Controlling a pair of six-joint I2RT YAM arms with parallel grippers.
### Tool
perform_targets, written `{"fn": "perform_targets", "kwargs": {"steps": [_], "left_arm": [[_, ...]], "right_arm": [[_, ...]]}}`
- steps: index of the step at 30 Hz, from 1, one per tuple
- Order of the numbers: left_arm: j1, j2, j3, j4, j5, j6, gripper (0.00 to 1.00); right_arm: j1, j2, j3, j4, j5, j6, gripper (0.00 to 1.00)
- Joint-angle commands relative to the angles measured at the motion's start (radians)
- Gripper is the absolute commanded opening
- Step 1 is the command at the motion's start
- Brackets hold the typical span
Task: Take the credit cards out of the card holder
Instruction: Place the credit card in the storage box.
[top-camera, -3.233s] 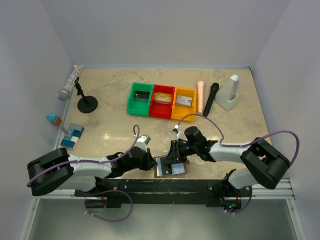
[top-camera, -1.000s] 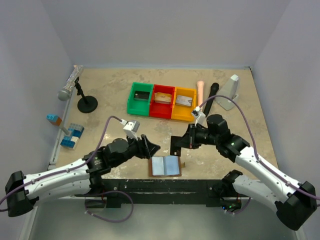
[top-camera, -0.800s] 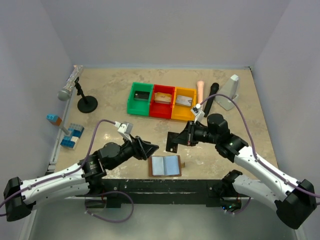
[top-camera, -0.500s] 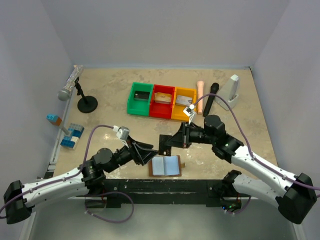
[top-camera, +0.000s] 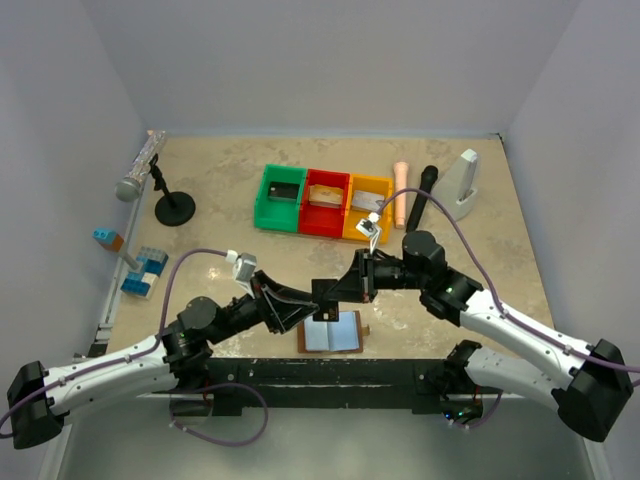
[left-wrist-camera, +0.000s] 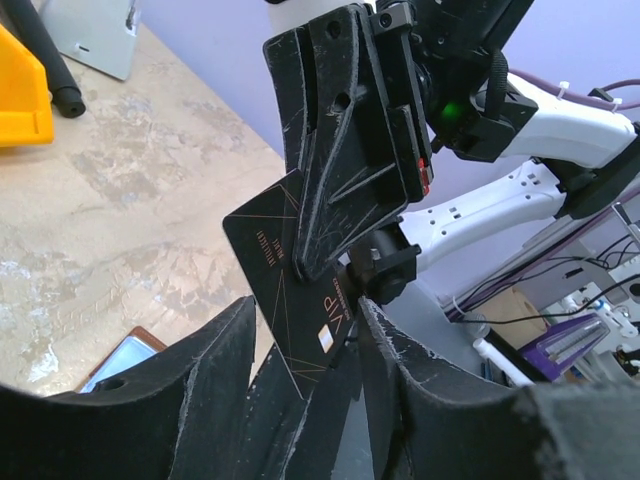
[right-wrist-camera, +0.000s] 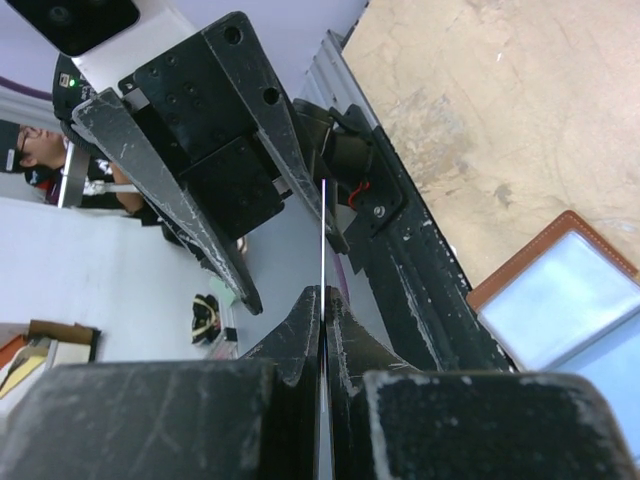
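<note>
Beige marbled tabletop spreads under both arms, with the brown card holder lying open and flat near its front edge. High above it, the right gripper is pinched tight on a dark credit card. The left gripper has its fingers spread on either side of that card, not clamped on it.

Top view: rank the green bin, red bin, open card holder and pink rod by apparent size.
1. green bin and red bin: largest, alike.
2. card holder: next, though close to bin-sized, so unsure.
3. pink rod: smallest.
</note>
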Motion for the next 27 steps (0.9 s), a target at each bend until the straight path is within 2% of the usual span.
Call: {"fn": "perform_targets", "kwargs": {"steps": [1,5,7,10,14,18,24,27], "left_arm": [[-0.002,-0.014,0.002,0.03,0.017,0.005,0.5],[-0.002,-0.037,-0.009,0.003,0.0,-0.001,0.55],[0.0,-0.043,-0.015,-0.006,-0.002,-0.002,0.54],[0.0,-0.054,-0.031,0.002,0.003,-0.011,0.47],[0.0,-0.053,-0.041,0.019,0.018,-0.019,0.31],[0.0,-0.045,-0.044,0.036,0.03,-0.024,0.21],[0.0,-0.04,-0.047,0.057,0.046,-0.028,0.15],[0.0,-0.048,-0.049,0.056,0.043,-0.03,0.19]], "right_arm": [[0.019,0.005,0.055,0.052,-0.047,-0.01,0.0],[0.023,0.005,0.059,0.049,-0.05,-0.016,0.0],[0.025,0.006,0.059,0.047,-0.051,-0.017,0.0],[0.027,0.011,0.058,0.047,-0.051,-0.021,0.0],[0.028,0.015,0.058,0.049,-0.057,-0.022,0.0],[0.03,0.02,0.062,0.047,-0.067,-0.024,0.0],[0.034,0.027,0.071,0.035,-0.082,-0.034,0.0],[0.034,0.032,0.077,0.026,-0.096,-0.044,0.0]]}}
